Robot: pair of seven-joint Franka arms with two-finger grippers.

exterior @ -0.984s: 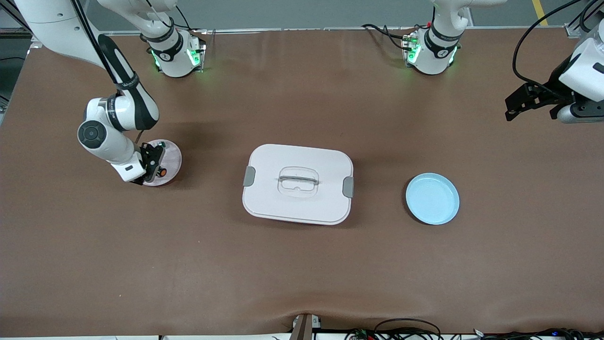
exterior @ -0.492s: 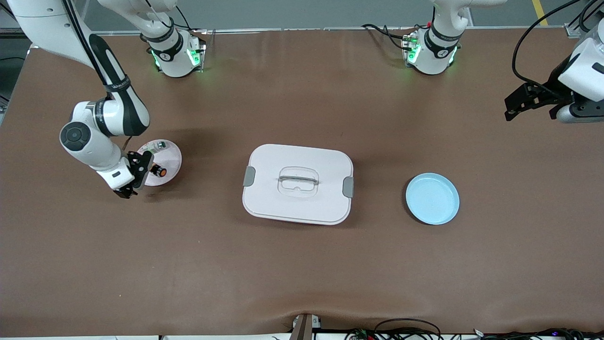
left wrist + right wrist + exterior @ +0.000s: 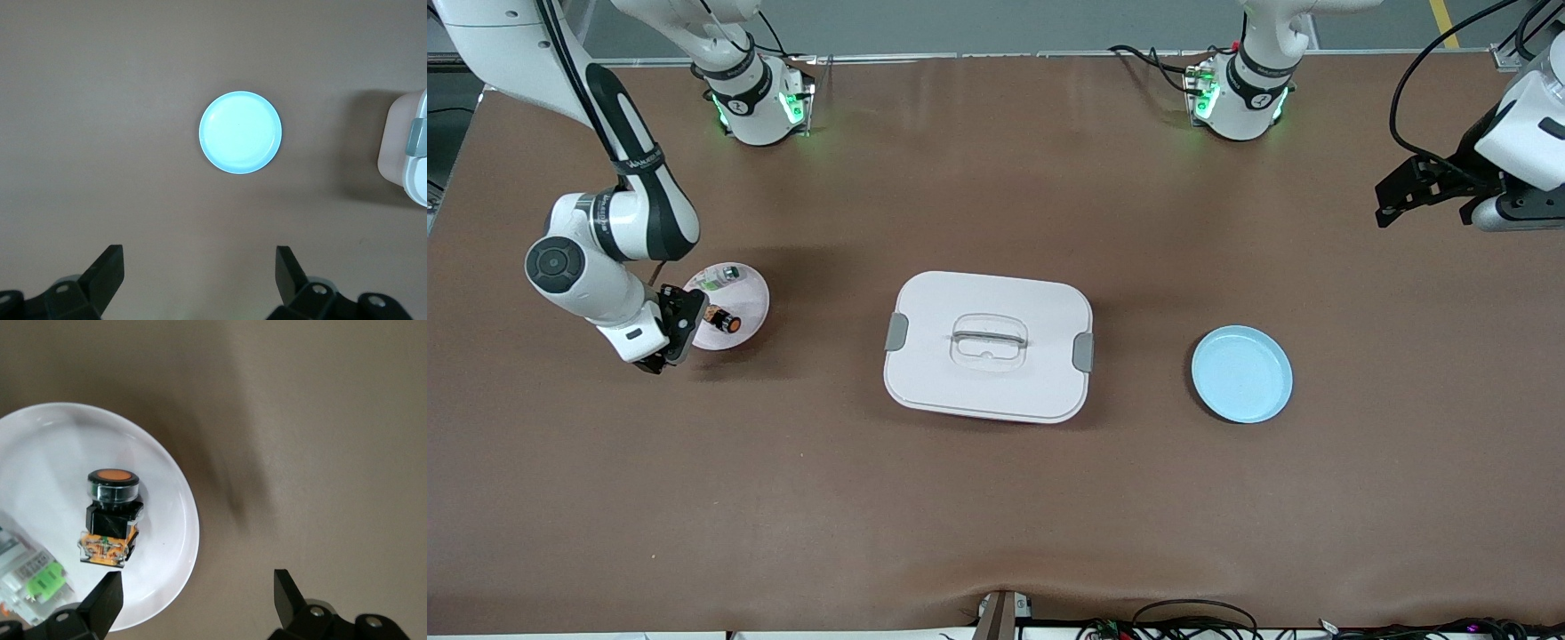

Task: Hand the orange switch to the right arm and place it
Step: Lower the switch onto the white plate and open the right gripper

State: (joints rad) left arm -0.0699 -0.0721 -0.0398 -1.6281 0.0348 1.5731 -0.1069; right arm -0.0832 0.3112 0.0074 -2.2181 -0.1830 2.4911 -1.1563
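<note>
The orange switch lies on its side on a small pale pink plate toward the right arm's end of the table. In the right wrist view the orange switch shows its orange face, black body and orange-brown end on the plate. My right gripper hangs open and empty at the plate's rim, just off the switch; the right gripper spans the rim and bare table. My left gripper waits open and empty, high over the left arm's end of the table, and the left gripper holds nothing.
A clear, green and silver part shares the pink plate. A white lidded box with grey clips stands mid-table. A light blue plate lies between the box and the left arm's end, seen below the left wrist as the blue plate.
My right gripper opened fully, let go of the orange switch and drew off the plate toward the right arm's end. The switch stays lying on the plate. The left arm barely moved.
</note>
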